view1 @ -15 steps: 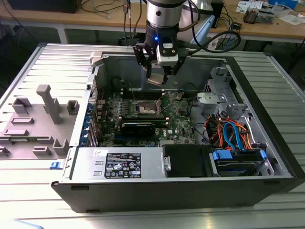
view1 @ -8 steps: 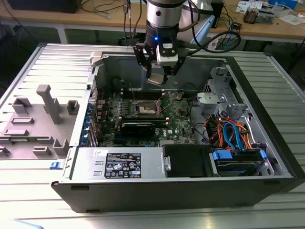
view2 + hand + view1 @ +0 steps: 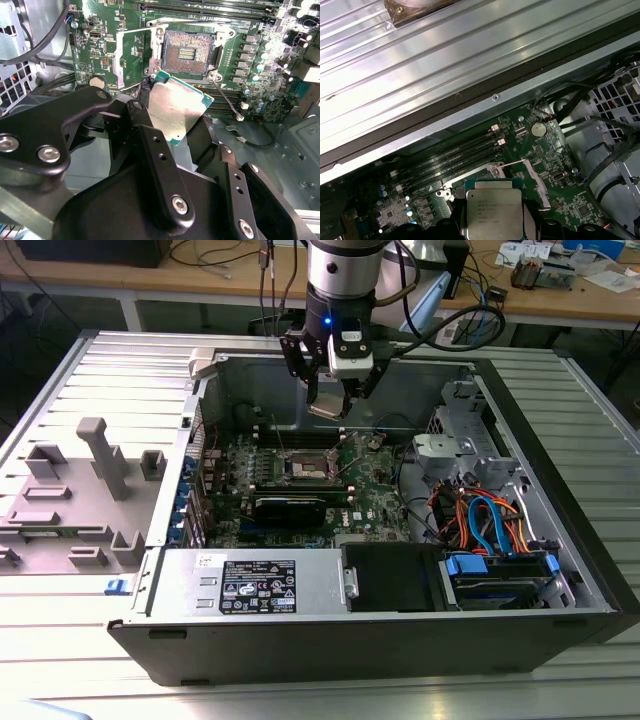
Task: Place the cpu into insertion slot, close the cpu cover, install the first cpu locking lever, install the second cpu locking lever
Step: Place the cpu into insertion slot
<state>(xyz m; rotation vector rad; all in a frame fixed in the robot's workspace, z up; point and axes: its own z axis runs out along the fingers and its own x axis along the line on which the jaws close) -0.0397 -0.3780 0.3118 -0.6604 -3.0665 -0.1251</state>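
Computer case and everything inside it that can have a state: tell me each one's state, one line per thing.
Computer case: open, its side panel off.
Chip: gripped at its edges, up off the board, not in the socket.
Fingers: shut on the chip.
Socket: empty, contacts bare.
Cover frame: swung open, off to one side of the socket.
Lever: unlatched, sticking out from the socket's corner.

One small square silvery-beige metal-topped cpu (image 3: 176, 111), one square dark-centred insertion slot (image 3: 186, 52), one open black metal computer case (image 3: 350, 645), one green motherboard (image 3: 378, 492).
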